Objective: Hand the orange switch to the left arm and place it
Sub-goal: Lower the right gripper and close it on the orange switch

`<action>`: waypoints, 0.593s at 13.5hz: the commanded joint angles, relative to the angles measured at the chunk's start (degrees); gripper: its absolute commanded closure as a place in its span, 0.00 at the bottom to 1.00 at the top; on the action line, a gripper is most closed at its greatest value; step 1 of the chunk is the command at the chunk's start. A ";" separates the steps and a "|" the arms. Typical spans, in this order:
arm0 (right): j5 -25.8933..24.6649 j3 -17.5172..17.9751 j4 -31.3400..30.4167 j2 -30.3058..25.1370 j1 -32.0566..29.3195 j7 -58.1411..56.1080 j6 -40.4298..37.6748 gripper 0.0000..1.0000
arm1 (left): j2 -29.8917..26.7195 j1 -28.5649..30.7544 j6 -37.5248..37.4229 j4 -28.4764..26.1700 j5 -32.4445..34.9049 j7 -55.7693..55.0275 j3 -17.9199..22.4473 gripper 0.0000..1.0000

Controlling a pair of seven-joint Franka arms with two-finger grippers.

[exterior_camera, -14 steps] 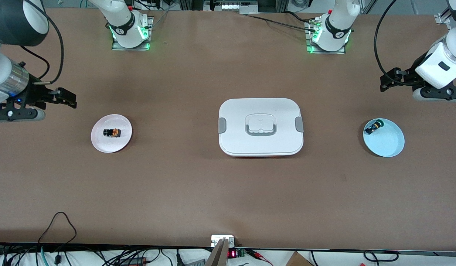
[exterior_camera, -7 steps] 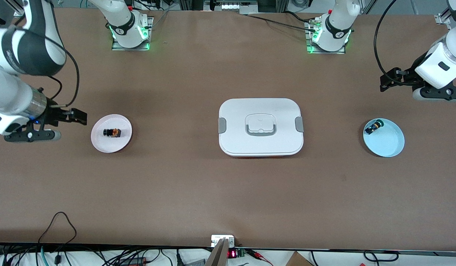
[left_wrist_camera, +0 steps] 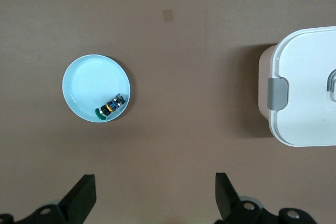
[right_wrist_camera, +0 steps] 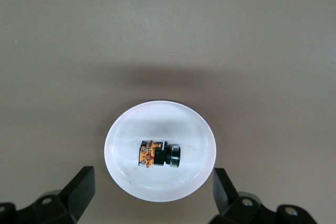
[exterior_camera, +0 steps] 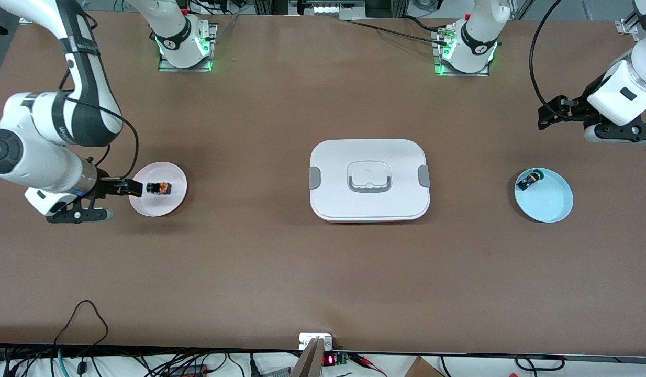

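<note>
Front view shows the orange switch (exterior_camera: pixel 158 187) lying on its side on a white plate (exterior_camera: pixel 168 204) toward the right arm's end of the surface (exterior_camera: pixel 323 272). The right end effector (exterior_camera: pixel 129 187) hangs over the plate's outer rim, on the side away from the box (exterior_camera: pixel 369 180), just beside the switch and apart from it. In the right wrist view the switch (right_wrist_camera: pixel 159 154) sits near the middle of the plate (right_wrist_camera: pixel 131 179), its orange part pointing one way and its black cap the other; the two black fingers (right_wrist_camera: pixel 79 187) are spread wide, each tip outside the plate's rim, with nothing between them.

The box, white with grey side clasps and a recessed grey handle, stands at the middle of the surface, well apart from both plates. Toward the left arm's end lies a pale blue plate (exterior_camera: pixel 550 204) with a small green-capped switch (exterior_camera: pixel 527 180) resting near its rim.

The left arm waits, its end effector (exterior_camera: pixel 550 118) over bare surface, farther from the front camera than the blue plate. The left wrist view shows its fingers (left_wrist_camera: pixel 81 200) spread apart and empty, with the blue plate (left_wrist_camera: pixel 84 85), the green-capped switch (left_wrist_camera: pixel 112 107) and one end of the box (left_wrist_camera: pixel 302 93) below.
</note>
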 commanded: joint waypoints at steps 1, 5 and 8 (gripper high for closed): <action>-0.34 0.14 -5.51 0.08 0.14 -0.04 4.75 0.00 | 0.17 0.24 -0.74 0.61 -1.07 0.54 -0.18 0.00; -0.17 0.14 -14.84 1.39 -0.91 3.65 17.06 0.00 | 0.17 0.24 -1.01 0.70 -0.98 0.54 -0.27 0.00; -0.17 0.14 -16.00 3.59 -1.17 4.18 19.10 0.00 | 0.17 0.24 -1.09 0.79 -0.98 0.54 -0.27 0.00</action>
